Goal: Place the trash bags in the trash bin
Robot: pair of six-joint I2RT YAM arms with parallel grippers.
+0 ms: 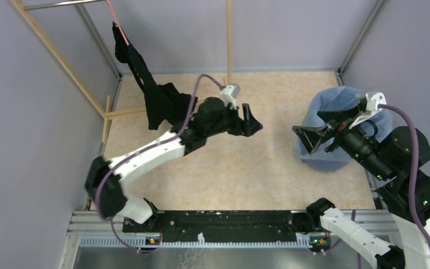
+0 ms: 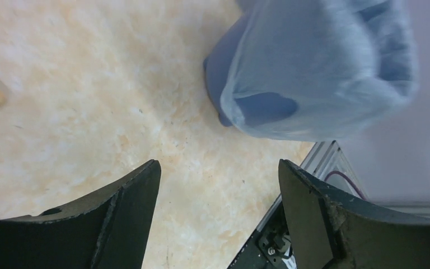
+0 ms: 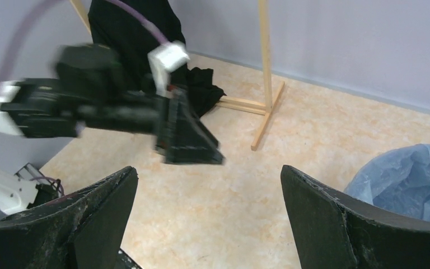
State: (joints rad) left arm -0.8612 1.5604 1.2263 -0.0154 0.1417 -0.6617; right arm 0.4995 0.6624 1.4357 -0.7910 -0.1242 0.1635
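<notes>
The trash bin (image 1: 326, 163) is a round blue bucket at the right of the table. A pale-blue translucent trash bag (image 1: 336, 101) is draped over its rim and down its sides. The left wrist view shows the bag (image 2: 319, 61) over the darker bin wall (image 2: 217, 73). The right wrist view shows the bag (image 3: 409, 179) at the lower right. My left gripper (image 1: 252, 120) is open and empty over the table's middle, left of the bin, as its own view (image 2: 218, 168) shows. My right gripper (image 1: 313, 134) is open and empty at the bin's left side, pointing left, as its own view (image 3: 208, 171) shows.
A black cloth garment (image 1: 154, 98) hangs from a wooden rack (image 1: 229, 39) at the back left, its end on the table. The rack's foot (image 3: 260, 120) stands on the table. Grey walls close in the back and sides. The left arm (image 3: 89, 106) faces my right gripper.
</notes>
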